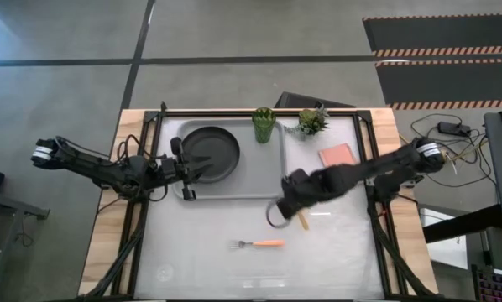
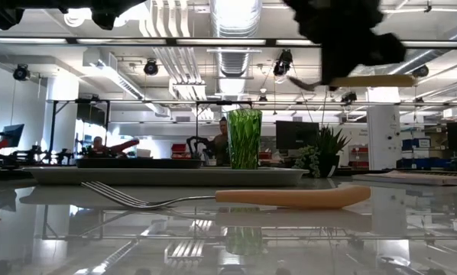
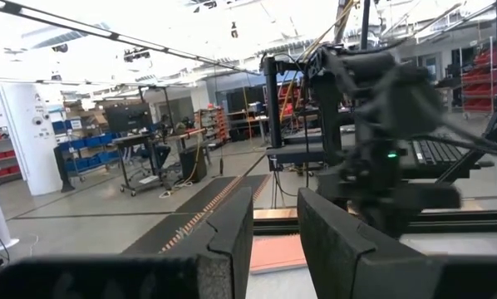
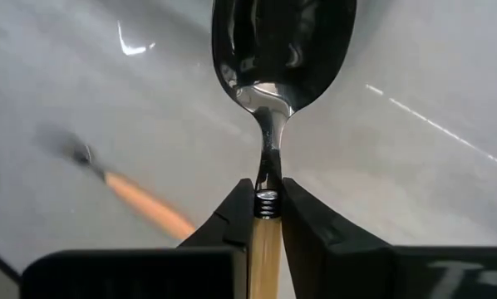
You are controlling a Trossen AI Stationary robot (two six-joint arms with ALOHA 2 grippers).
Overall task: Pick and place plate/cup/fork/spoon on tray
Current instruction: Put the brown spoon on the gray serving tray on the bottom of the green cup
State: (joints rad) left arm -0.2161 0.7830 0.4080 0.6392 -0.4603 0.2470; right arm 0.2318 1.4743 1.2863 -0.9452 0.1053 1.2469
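The grey tray [image 1: 272,172] lies at the table's far left-middle. The black plate [image 1: 211,151] rests in it, and the green ribbed cup [image 1: 264,124] stands upright at its far right corner. The orange-handled fork [image 1: 258,243] lies flat on the table, nearer the front edge; it also shows in the low view [image 2: 228,198]. My right gripper [image 1: 289,201] is just off the tray's near right corner, shut on the spoon [image 4: 269,124]. My left gripper [image 1: 188,168] hovers over the plate's left side, slightly open and empty [image 3: 273,241]. My right gripper pinches the spoon between its two fingers where the metal neck meets the tan handle [image 4: 267,203]. The fingers point down, with the spoon lying across them. In the low view the spoon [image 2: 351,80] hangs about level, lifted well clear of the table.
A small potted plant [image 1: 311,122] stands at the far edge, right of the cup. A flat pink rectangle [image 1: 337,155] lies right of the tray. The table's near half holds only the fork.
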